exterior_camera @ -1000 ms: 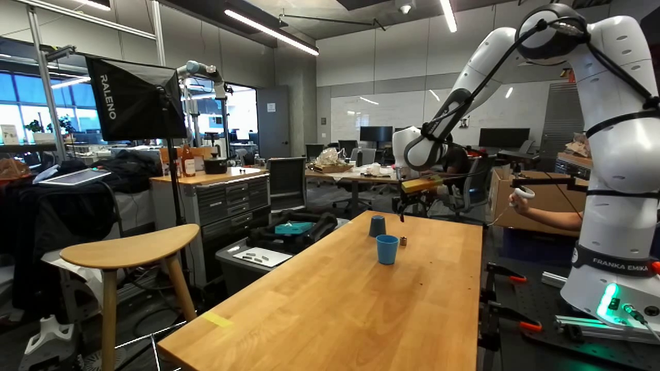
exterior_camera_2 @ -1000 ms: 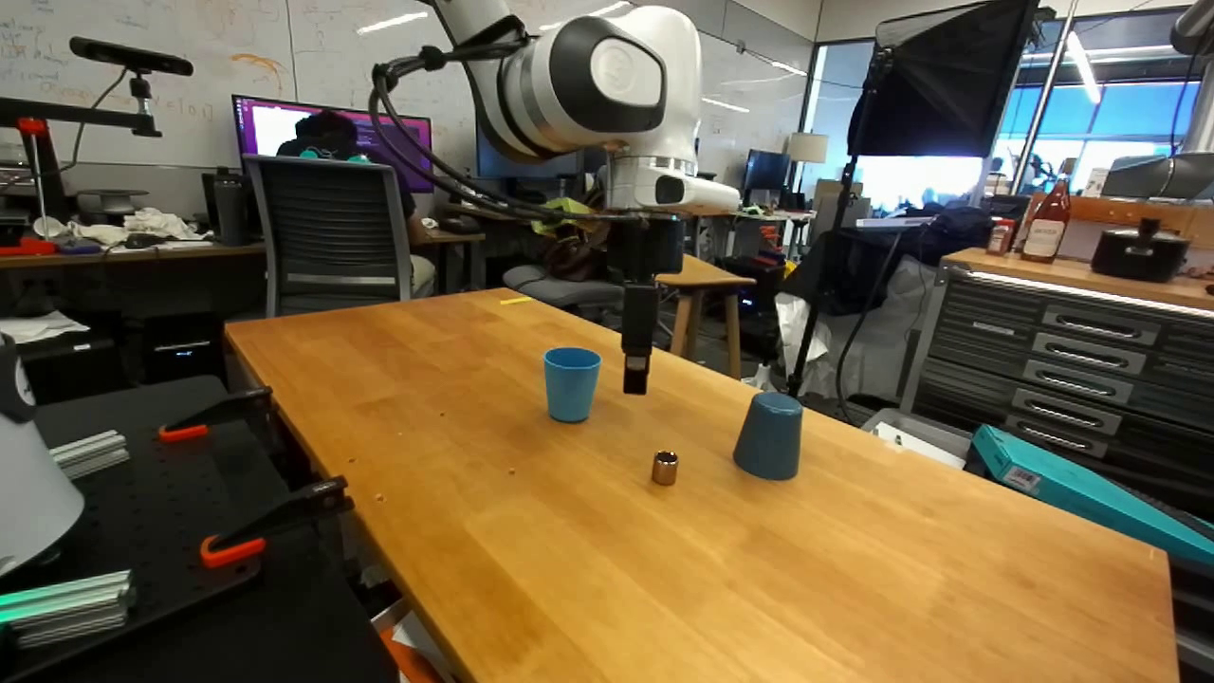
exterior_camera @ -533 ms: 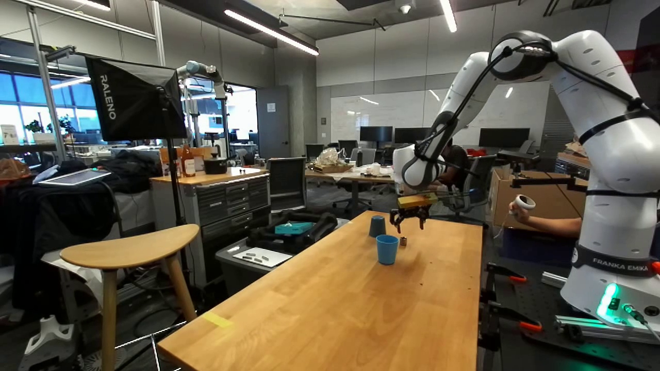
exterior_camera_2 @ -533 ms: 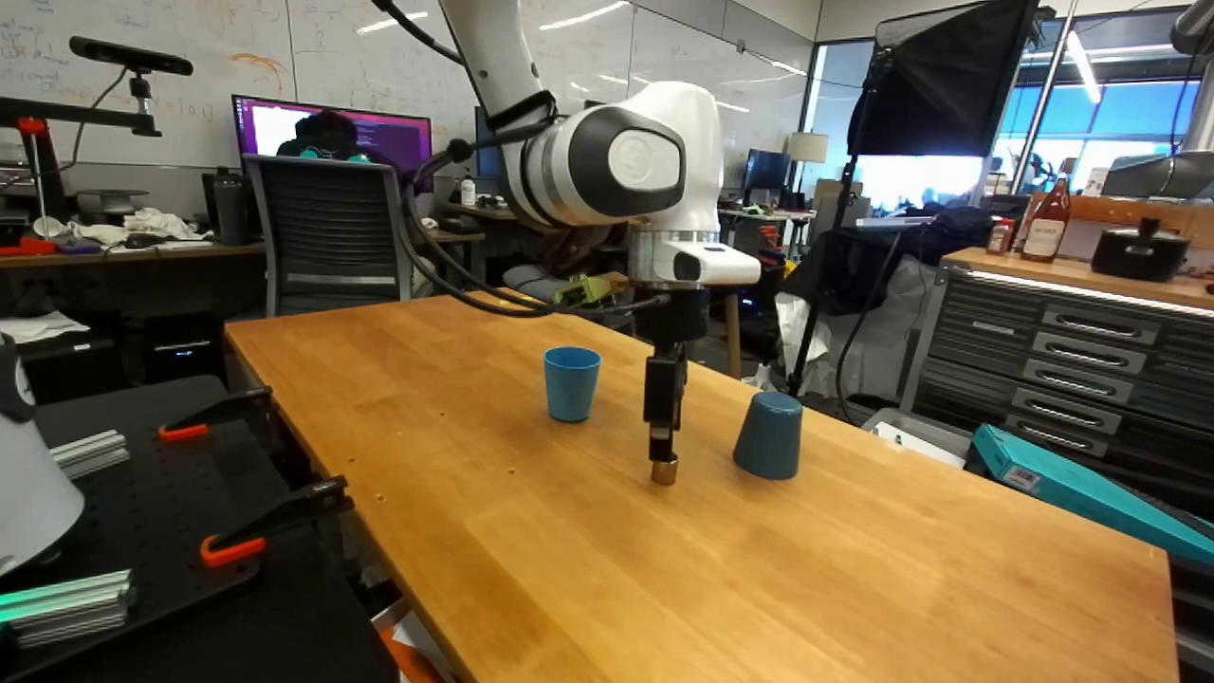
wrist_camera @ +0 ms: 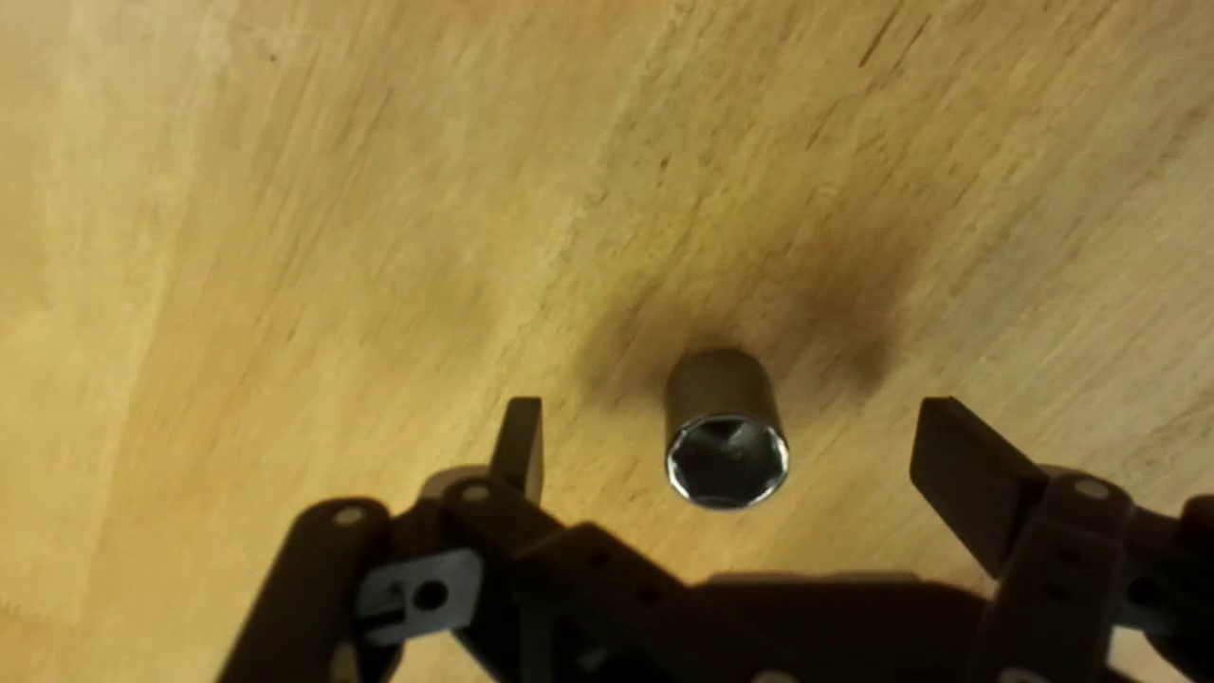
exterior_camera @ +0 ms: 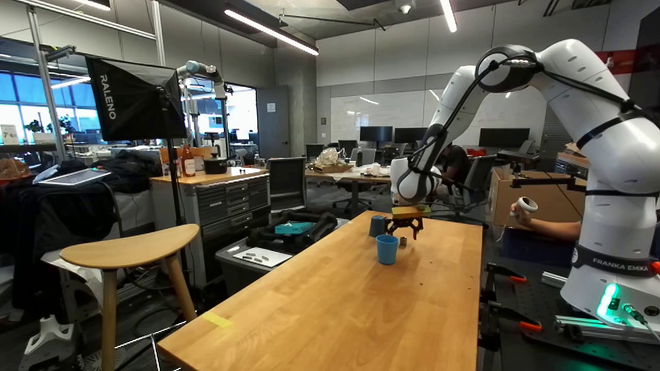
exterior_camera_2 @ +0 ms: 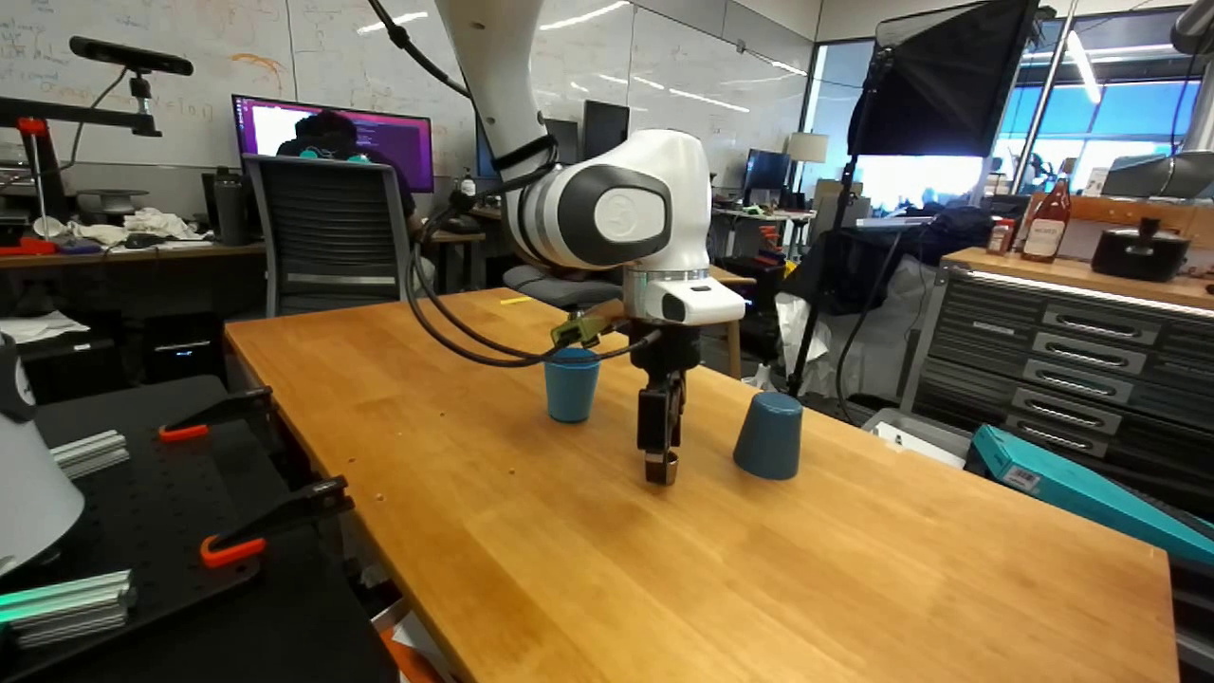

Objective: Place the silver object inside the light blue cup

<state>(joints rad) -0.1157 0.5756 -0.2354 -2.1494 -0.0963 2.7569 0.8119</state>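
Note:
The silver object, a small hollow metal socket (wrist_camera: 723,389), stands upright on the wooden table with its open end up. It also shows in both exterior views (exterior_camera: 403,241) (exterior_camera_2: 671,470), partly hidden behind a finger in one of them. My gripper (wrist_camera: 729,403) is open, pointing down, with one finger on each side of the socket and a gap on both sides. It is low over the table in both exterior views (exterior_camera: 402,235) (exterior_camera_2: 658,472). The light blue cup (exterior_camera: 386,250) stands upright near the socket; its rim is partly covered by the arm's cable in an exterior view (exterior_camera_2: 570,394).
A darker blue-grey cup (exterior_camera_2: 769,436) stands upside down on the table (exterior_camera_2: 854,588), close to the gripper; it also shows in an exterior view (exterior_camera: 377,226). Clamps (exterior_camera_2: 237,550) with orange tips hold the table edge on the robot base side. A stool (exterior_camera: 134,247) stands beside the table.
The arm has come down toward the table, and the gripper now has its fingers down around the socket. The socket and both cups have not moved.

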